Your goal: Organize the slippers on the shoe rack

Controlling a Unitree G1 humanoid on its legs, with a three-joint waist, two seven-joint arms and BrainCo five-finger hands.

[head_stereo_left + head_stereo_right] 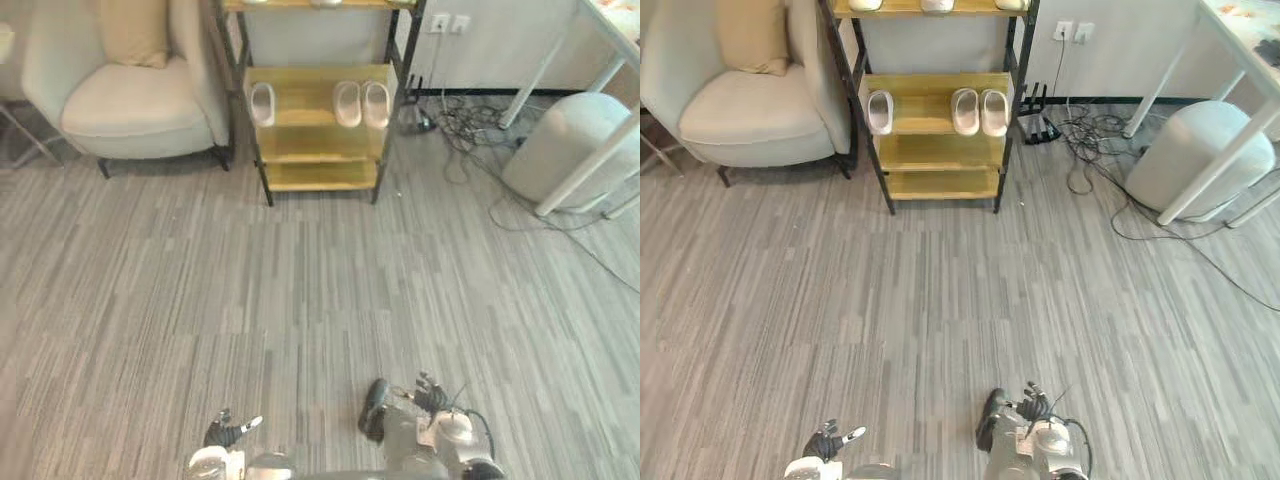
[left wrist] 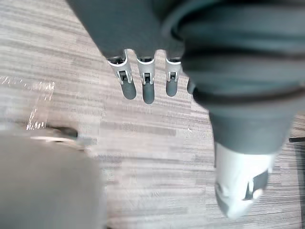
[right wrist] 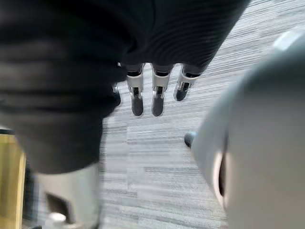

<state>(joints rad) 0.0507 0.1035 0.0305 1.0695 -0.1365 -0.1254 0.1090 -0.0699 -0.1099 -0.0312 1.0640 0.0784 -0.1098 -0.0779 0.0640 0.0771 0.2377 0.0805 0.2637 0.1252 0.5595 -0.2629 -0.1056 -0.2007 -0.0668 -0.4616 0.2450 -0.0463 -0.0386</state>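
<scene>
The shoe rack (image 1: 318,140), yellow shelves in a black frame, stands against the far wall. Its middle shelf holds a single pale slipper (image 1: 262,103) on the left and a pair (image 1: 347,103) (image 1: 376,103) side by side on the right. More pale slippers (image 1: 937,5) lie on the top shelf. My left hand (image 1: 228,432) and right hand (image 1: 428,393) hang low at the near edge of the floor, far from the rack. In the wrist views the left fingers (image 2: 143,86) and right fingers (image 3: 155,95) are straight and hold nothing.
A beige armchair (image 1: 130,95) with a cushion stands left of the rack. To the right are a grey rounded pouf (image 1: 570,145), white table legs (image 1: 590,165) and loose cables (image 1: 470,120) on the floor. Grey plank flooring (image 1: 320,290) stretches from me to the rack.
</scene>
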